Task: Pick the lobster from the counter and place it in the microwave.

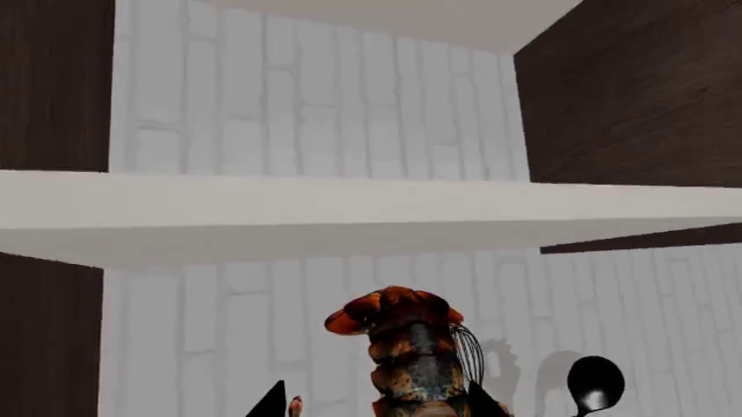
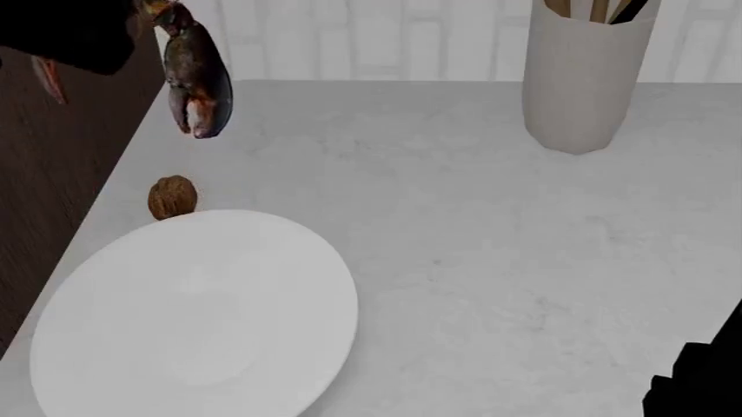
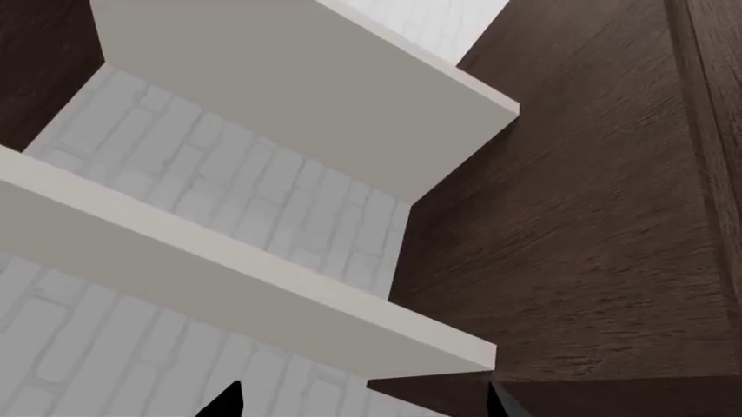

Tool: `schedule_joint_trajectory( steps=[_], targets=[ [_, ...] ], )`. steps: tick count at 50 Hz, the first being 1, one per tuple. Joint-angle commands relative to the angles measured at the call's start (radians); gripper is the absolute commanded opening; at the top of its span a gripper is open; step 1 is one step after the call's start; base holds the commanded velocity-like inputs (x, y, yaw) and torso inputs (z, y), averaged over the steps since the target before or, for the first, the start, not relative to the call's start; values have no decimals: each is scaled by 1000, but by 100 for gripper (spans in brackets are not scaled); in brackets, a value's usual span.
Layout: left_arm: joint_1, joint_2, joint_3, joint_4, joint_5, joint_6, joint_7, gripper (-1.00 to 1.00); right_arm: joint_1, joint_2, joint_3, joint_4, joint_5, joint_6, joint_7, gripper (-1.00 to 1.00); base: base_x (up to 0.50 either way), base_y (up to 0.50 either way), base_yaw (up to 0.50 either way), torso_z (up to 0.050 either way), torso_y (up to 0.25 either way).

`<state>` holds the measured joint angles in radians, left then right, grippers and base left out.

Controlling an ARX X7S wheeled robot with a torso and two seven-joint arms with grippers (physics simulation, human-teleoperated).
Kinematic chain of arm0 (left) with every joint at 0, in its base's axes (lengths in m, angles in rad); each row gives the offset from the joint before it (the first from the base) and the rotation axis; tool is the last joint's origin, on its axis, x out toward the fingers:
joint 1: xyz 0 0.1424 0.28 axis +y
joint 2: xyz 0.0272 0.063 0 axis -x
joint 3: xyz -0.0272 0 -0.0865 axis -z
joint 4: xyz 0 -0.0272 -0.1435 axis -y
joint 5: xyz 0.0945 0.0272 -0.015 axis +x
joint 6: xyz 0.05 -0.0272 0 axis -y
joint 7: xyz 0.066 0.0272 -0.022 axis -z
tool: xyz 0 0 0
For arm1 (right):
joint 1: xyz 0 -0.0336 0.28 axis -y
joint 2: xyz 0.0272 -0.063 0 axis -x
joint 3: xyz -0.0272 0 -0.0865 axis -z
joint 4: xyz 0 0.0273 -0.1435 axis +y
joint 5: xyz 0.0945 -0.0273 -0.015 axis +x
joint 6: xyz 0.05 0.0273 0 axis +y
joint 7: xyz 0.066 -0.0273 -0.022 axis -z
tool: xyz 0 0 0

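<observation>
The lobster (image 1: 409, 360), dark greenish-brown with reddish-orange parts, stands up between the two black fingertips of my left gripper (image 1: 377, 402), which is shut on it. It sits closer to one finger (image 1: 482, 405). In the head view one big lobster claw (image 2: 195, 76) hangs below my dark left arm (image 2: 69, 33), well above the far left of the white counter (image 2: 487, 243). My right gripper (image 3: 361, 402) is open with nothing between its tips and points up at shelves. The microwave is out of view.
A round white plate (image 2: 197, 321) lies at the counter's near left with a brown walnut (image 2: 173, 197) behind it. A beige utensil holder (image 2: 583, 78) stands at the back right. A dark wood cabinet (image 2: 52, 191) borders the left. White shelf (image 1: 371, 213) and a black ladle (image 1: 595, 383) show past the lobster.
</observation>
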<state>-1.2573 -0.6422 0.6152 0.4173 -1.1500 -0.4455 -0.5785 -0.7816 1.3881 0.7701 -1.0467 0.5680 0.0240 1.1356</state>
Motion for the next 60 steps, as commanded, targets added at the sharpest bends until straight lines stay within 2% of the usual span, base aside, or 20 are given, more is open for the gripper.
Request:
schedule_joint_trajectory(
  steps=[1,8,26,43,60],
  targets=[
    [-4,14,-31,90,121,72,26,-100,-3,-28,35,0,-16,-14,-27,100,0,0,0,0,0],
    [-22,15,-35,140,176,98,26,-100,-3,-37,20,0,-30,-24,-27,100,0,0,0,0,0],
    [-189,49,-79,181,160,74,-2,-100,-3,-69,16,0,-47,-40,-50,100,0,0,0,0,1],
    [-356,123,-112,83,149,65,7,-100,-3,-76,24,0,-44,-45,-57,100,0,0,0,0,0],
    [-510,198,-125,-103,127,38,37,-100,-3,-49,21,0,-40,-41,-37,100,0,0,0,0,0]
  ],
)
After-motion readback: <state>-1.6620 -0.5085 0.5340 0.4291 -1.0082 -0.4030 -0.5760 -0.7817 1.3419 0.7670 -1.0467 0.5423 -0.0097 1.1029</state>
